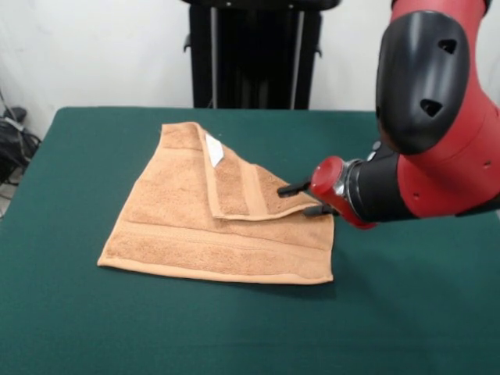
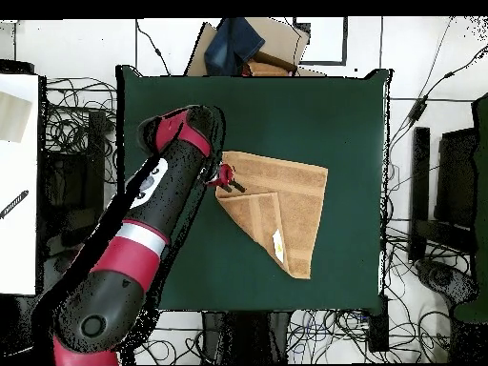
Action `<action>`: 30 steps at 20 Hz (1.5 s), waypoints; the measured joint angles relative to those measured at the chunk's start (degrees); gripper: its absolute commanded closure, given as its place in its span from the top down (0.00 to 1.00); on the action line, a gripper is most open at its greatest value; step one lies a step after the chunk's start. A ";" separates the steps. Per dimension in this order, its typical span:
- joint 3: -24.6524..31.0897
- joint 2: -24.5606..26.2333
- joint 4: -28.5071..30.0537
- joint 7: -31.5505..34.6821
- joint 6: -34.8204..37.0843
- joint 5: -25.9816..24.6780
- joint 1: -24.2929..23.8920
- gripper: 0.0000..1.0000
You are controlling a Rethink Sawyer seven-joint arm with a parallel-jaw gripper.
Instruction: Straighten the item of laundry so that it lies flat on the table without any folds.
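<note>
The tan towel (image 1: 195,234) lies on the dark green table (image 1: 406,312), with one corner folded over into a triangular flap (image 1: 242,187). A small white tag (image 1: 214,148) shows on the flap. In the overhead view the towel (image 2: 295,191) sits right of the table's (image 2: 315,114) middle, with the tag (image 2: 277,244) near its lower corner. My gripper (image 1: 303,199) is low at the towel's right edge. Its two black fingers are apart, one on each side of the flap's tip. The overhead view shows the gripper (image 2: 234,185) at the towel's left corner.
The robot's black pedestal (image 1: 254,55) stands behind the table's far edge. A dark bag (image 1: 12,144) lies off the table's left side. In the overhead view a cardboard box with blue cloth (image 2: 243,48) sits beyond the top edge, and cables (image 2: 419,114) lie on the floor around.
</note>
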 measured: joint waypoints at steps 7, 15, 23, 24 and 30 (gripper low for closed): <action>0.49 0.20 0.00 0.00 -2.28 0.00 -1.08 1.00; 0.51 0.26 -0.19 0.00 -2.42 -0.01 -2.66 1.00; 0.52 0.26 -0.22 0.00 -2.40 -0.01 -2.80 1.00; 0.52 0.26 -0.22 0.00 -2.40 0.00 -2.80 1.00; 0.52 0.26 -0.22 0.00 -2.40 0.00 -2.80 1.00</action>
